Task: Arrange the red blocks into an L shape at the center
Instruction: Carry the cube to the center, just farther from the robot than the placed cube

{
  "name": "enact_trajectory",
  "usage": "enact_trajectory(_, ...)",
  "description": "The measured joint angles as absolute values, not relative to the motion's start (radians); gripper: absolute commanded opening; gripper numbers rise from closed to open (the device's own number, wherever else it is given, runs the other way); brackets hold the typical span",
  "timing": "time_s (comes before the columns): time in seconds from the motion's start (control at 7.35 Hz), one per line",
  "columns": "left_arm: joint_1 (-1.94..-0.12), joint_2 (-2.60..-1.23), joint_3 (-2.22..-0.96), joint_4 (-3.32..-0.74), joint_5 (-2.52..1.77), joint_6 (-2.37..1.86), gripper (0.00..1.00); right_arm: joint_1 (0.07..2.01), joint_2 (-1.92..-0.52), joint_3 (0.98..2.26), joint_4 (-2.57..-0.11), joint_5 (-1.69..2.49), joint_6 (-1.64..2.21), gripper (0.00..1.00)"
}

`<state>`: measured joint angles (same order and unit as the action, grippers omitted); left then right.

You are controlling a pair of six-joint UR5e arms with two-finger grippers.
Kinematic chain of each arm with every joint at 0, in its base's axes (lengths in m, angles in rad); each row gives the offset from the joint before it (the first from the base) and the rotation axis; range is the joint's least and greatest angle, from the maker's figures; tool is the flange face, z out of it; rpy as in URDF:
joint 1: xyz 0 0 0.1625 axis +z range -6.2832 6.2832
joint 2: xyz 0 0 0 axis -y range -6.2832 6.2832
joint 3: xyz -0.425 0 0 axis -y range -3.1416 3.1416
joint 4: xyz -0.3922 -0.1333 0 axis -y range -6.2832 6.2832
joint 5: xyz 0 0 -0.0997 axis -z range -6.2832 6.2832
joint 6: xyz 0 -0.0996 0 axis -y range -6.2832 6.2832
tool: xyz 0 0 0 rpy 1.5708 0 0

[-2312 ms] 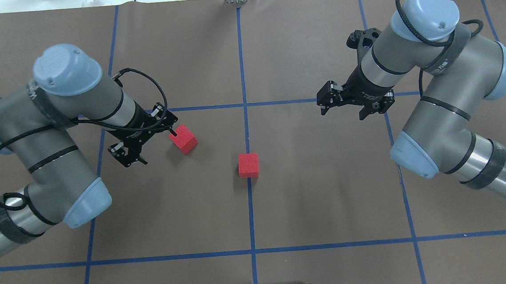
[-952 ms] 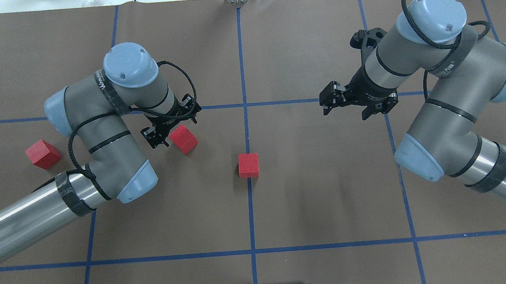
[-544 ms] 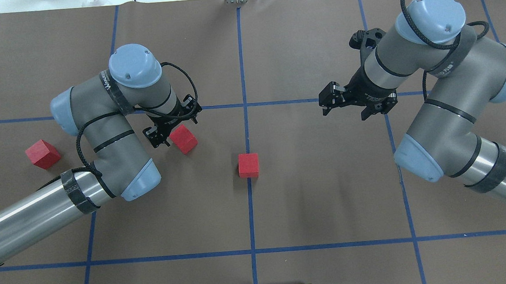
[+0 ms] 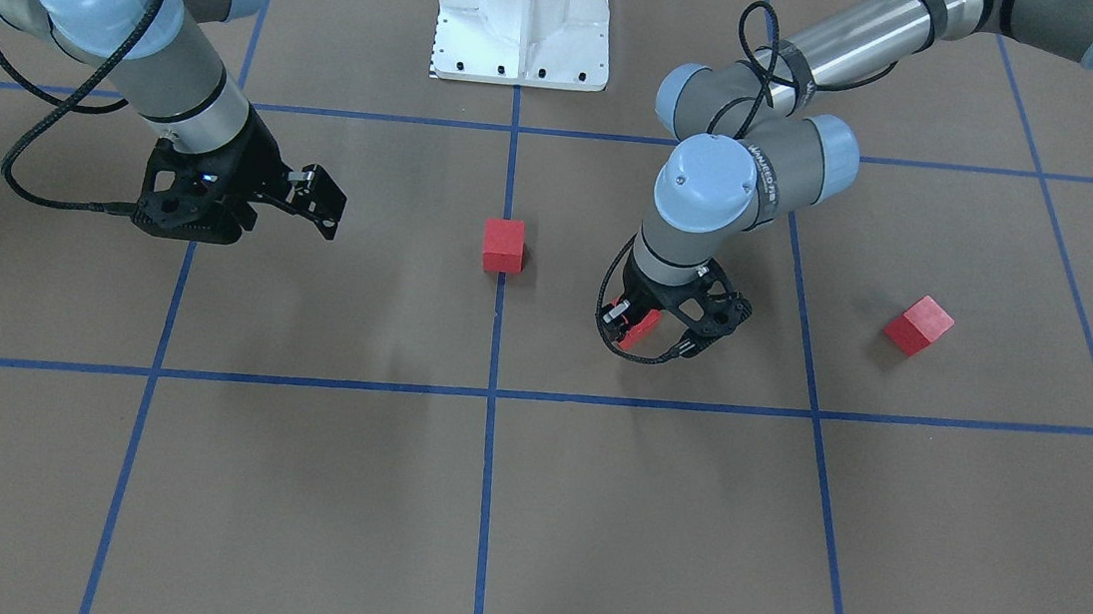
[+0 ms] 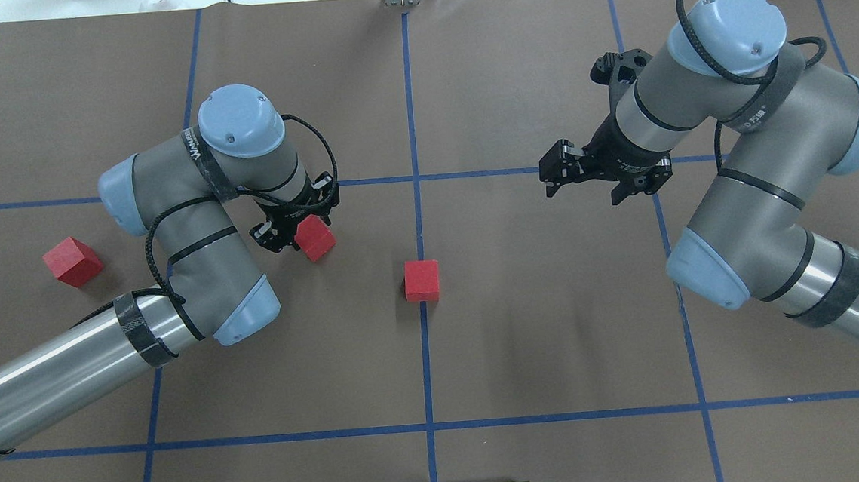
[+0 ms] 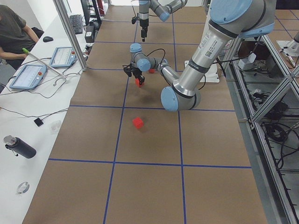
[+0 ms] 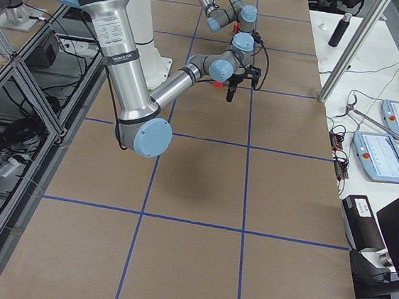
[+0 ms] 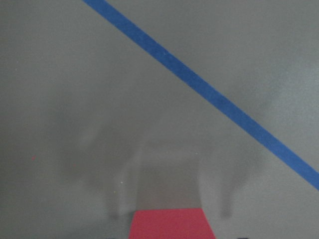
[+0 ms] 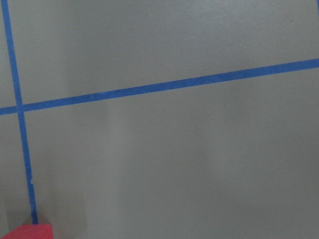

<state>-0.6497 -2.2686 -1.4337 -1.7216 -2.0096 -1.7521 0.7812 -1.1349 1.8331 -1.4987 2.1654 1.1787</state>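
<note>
Three red blocks lie on the brown table. One red block (image 5: 422, 280) (image 4: 503, 245) sits on the middle blue line at the center (image 5: 417, 219). A second red block (image 5: 316, 238) (image 4: 642, 328) lies left of it, between the fingers of my left gripper (image 5: 300, 231) (image 4: 662, 330), which is open and low around it; the left wrist view shows this block's top (image 8: 169, 225) at its bottom edge. The third red block (image 5: 72, 261) (image 4: 918, 325) lies far out on the left side. My right gripper (image 5: 583, 185) (image 4: 300, 208) hangs open and holds nothing, right of the center.
Blue tape lines (image 5: 410, 121) divide the table into grid squares. The white robot base plate (image 4: 525, 14) stands at the table's robot-side edge. A person (image 6: 16, 32) sits at a side bench with tablets and cables beyond the table's far edge.
My left arm swung in toward the block left of center, and its gripper moved from beside that block to over it. The right arm barely shifted. The blocks stayed put.
</note>
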Motion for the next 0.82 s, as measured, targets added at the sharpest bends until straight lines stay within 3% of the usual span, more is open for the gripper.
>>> enact_trajectory(0.41,-0.648,-2.369,-1.422,-1.708,-1.991,-1.524,0.0,0.784,-1.138,1.837,-1.499,2.168,1.176,1.0)
enact_trajectory(0.82,-0.63,-2.487,-1.286,-1.706,-1.961,-1.234,0.0,0.786,-1.141,1.838,-1.499,2.169,1.175,1.0)
